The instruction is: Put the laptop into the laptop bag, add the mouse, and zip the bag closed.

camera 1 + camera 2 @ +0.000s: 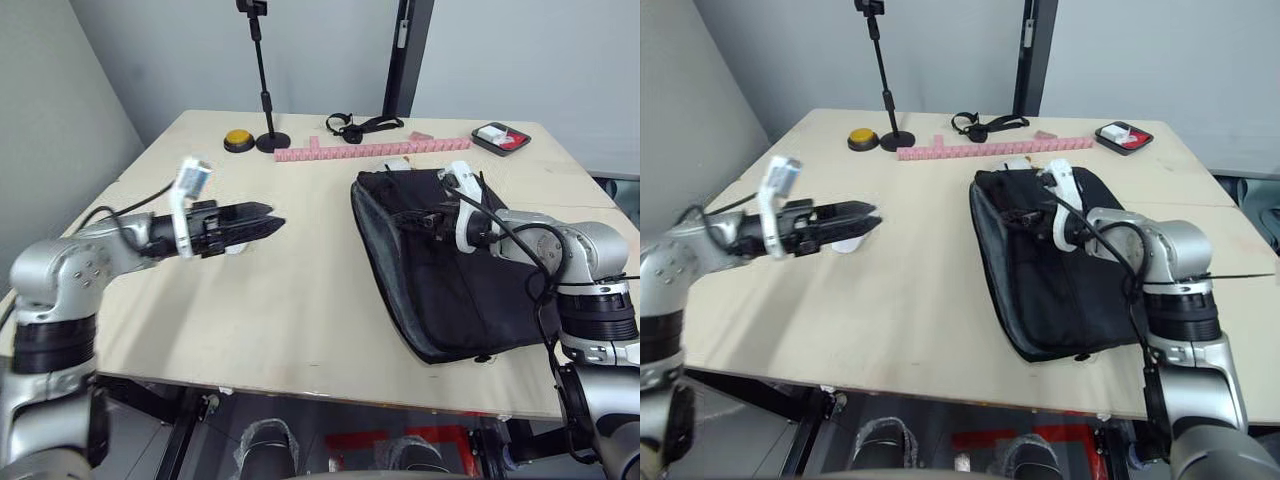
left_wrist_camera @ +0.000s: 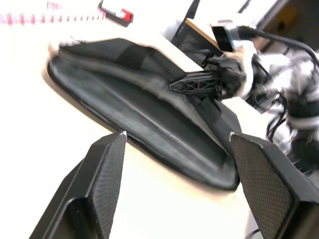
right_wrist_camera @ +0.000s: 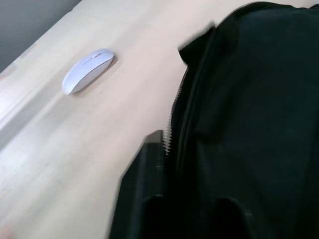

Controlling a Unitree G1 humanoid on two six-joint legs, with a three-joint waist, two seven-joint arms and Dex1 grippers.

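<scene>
The black laptop bag (image 1: 470, 280) lies on the right half of the wooden table, its long left edge gaping so the grey lining (image 1: 372, 228) shows. My right gripper (image 1: 408, 215) rests on the bag's upper flap near that opening, shut on the zipper edge (image 3: 169, 134). The laptop is hidden. The white mouse (image 3: 87, 71) lies on the bare wood left of the bag, also seen as the mouse (image 1: 848, 244) just under my left gripper (image 1: 275, 224). That gripper hovers above it, open, fingers (image 2: 107, 169) spread wide and pointing toward the bag.
Along the table's back edge stand a yellow button (image 1: 238, 139), a black stand base (image 1: 272, 141), a pink strip (image 1: 370, 150), a black strap (image 1: 362, 125) and a small black tray with a red and white item (image 1: 500, 137).
</scene>
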